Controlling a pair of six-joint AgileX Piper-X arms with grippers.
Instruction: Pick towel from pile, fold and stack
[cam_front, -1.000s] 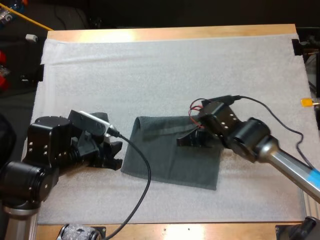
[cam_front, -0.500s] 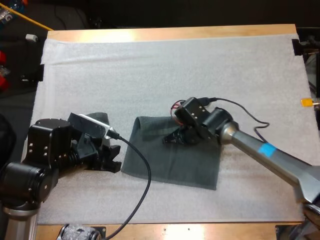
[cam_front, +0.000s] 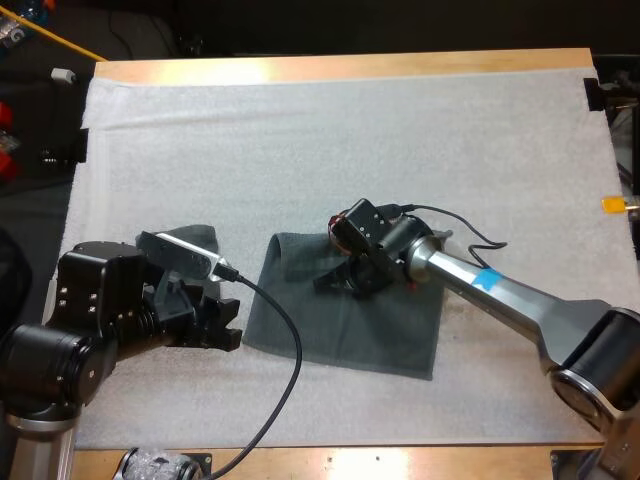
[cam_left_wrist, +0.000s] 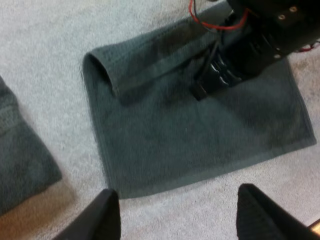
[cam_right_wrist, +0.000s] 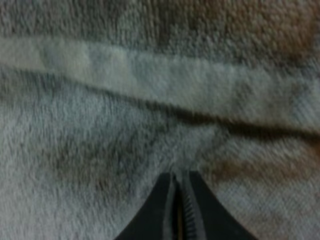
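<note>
A dark grey-green towel (cam_front: 340, 325) lies flat on the white mat (cam_front: 330, 150), with a rolled fold along its far edge. My right gripper (cam_front: 326, 283) rests its shut fingertips on the towel just below that fold. Up close, the right gripper (cam_right_wrist: 178, 187) shows its fingers pressed together on the cloth (cam_right_wrist: 100, 150) beside a lighter woven band. My left gripper (cam_front: 232, 315) stands open off the towel's left edge. From the left wrist the towel (cam_left_wrist: 165, 145) lies ahead of the open left gripper (cam_left_wrist: 175, 215), with the right gripper (cam_left_wrist: 201, 92) on it.
A second dark towel (cam_front: 195, 240) lies behind my left arm, also beside the left gripper as the second towel (cam_left_wrist: 20, 160). Bare mat stretches across the far half of the table and along the near edge.
My right gripper has slid leftward across the towel, coming down onto the cloth. The left arm has barely shifted.
</note>
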